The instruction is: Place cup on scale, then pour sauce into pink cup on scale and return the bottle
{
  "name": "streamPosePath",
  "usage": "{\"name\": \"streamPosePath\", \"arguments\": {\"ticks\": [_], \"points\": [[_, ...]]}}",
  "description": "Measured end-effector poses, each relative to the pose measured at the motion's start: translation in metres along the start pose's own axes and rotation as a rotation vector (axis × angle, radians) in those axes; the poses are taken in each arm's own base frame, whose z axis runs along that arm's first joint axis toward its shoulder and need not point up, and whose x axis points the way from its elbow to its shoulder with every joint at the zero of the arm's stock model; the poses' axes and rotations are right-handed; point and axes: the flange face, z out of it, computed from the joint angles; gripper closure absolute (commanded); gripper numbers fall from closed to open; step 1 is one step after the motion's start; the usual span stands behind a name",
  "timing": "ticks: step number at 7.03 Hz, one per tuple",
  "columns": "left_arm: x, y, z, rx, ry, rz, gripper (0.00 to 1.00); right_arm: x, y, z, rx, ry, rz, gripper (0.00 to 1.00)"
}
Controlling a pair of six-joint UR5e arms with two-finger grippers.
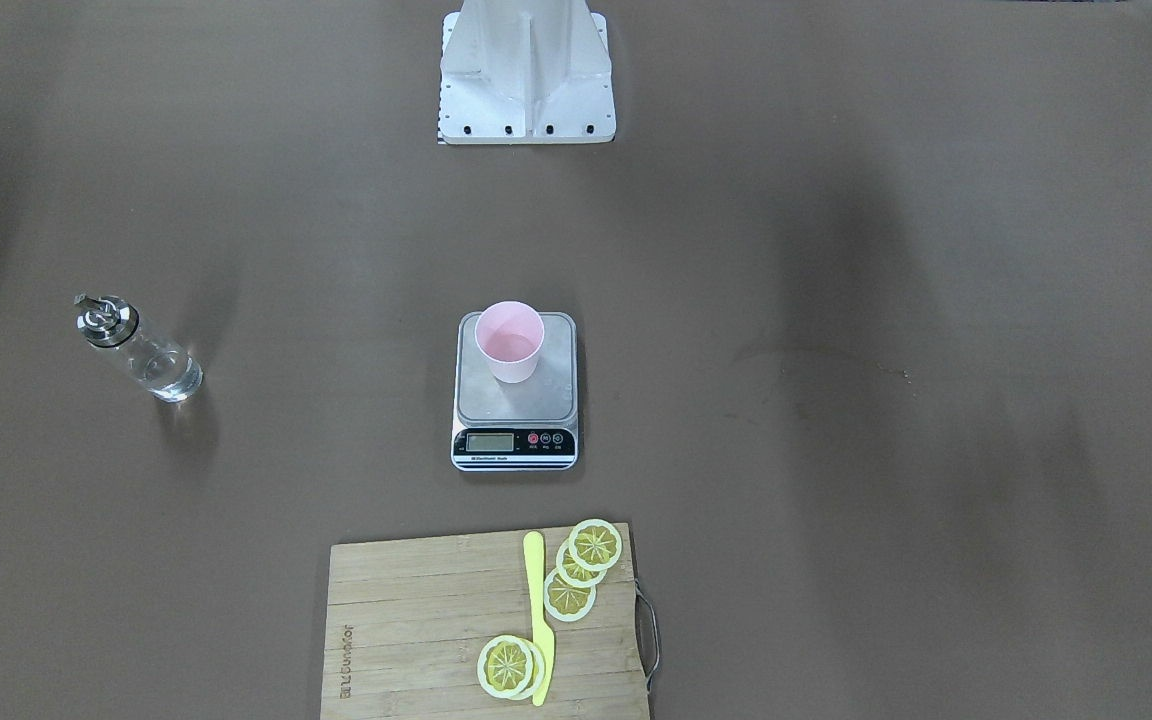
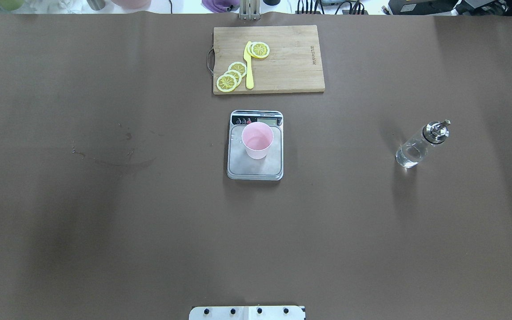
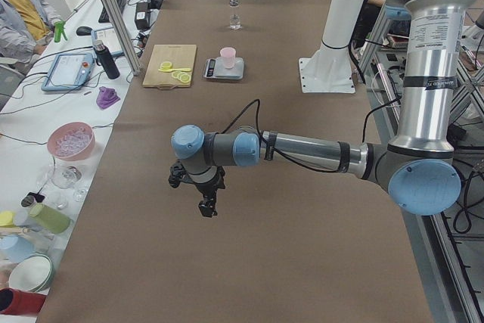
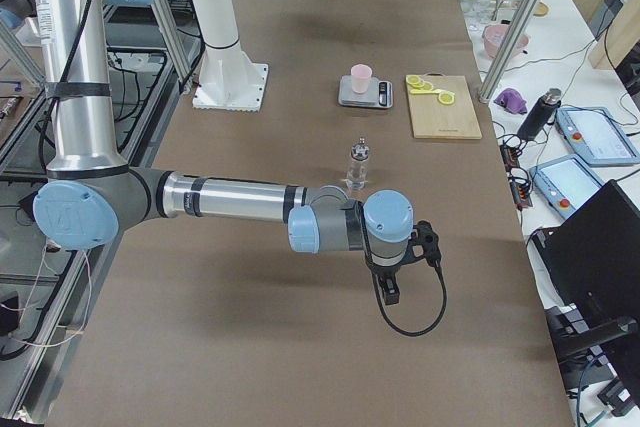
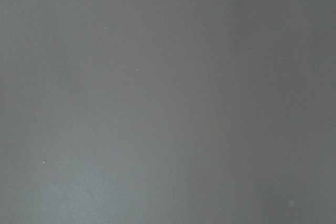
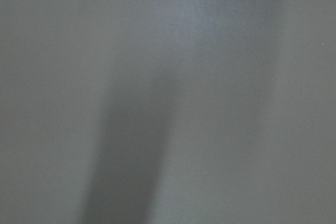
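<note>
The pale pink cup (image 1: 509,342) (image 2: 257,140) stands upright on the steel platform of the scale (image 1: 515,410) (image 2: 254,169) at mid-table. Well off to the robot's right, the clear glass bottle (image 1: 141,350) (image 2: 418,146) with a silver pourer cap stands alone, with clear sauce in its lower part. My left gripper (image 3: 206,206) hangs over bare table at the near end in the exterior left view, and my right gripper (image 4: 390,287) does the same in the exterior right view, short of the bottle (image 4: 359,162). I cannot tell whether either is open or shut. Both wrist views show only brown table.
A wooden cutting board (image 1: 416,620) (image 2: 291,62) with lemon slices and a yellow knife (image 1: 538,620) lies beyond the scale. The robot's white base (image 1: 526,70) is bolted at the table's near edge. A side bench with bowls, tablets and a person (image 3: 15,5) runs along the far side.
</note>
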Motion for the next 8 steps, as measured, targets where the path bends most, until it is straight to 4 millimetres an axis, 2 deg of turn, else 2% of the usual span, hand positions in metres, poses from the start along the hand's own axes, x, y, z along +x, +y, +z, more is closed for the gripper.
{"name": "streamPosePath", "arguments": {"ticks": [3, 4, 6, 8], "points": [[-0.006, 0.003, -0.007, 0.031, 0.100, -0.031, 0.02, -0.010, -0.003, 0.005, -0.036, -0.010, -0.034, 0.00], [-0.005, 0.003, -0.009, 0.035, 0.106, -0.031, 0.02, -0.019, -0.005, -0.004, -0.061, -0.011, -0.042, 0.00], [0.008, -0.009, -0.025, 0.062, 0.098, -0.003, 0.02, -0.059, -0.015, -0.031, -0.135, 0.041, -0.080, 0.00], [0.018, -0.016, -0.036, 0.081, 0.089, 0.018, 0.02, -0.072, -0.020, -0.040, -0.165, 0.105, -0.109, 0.00]]}}
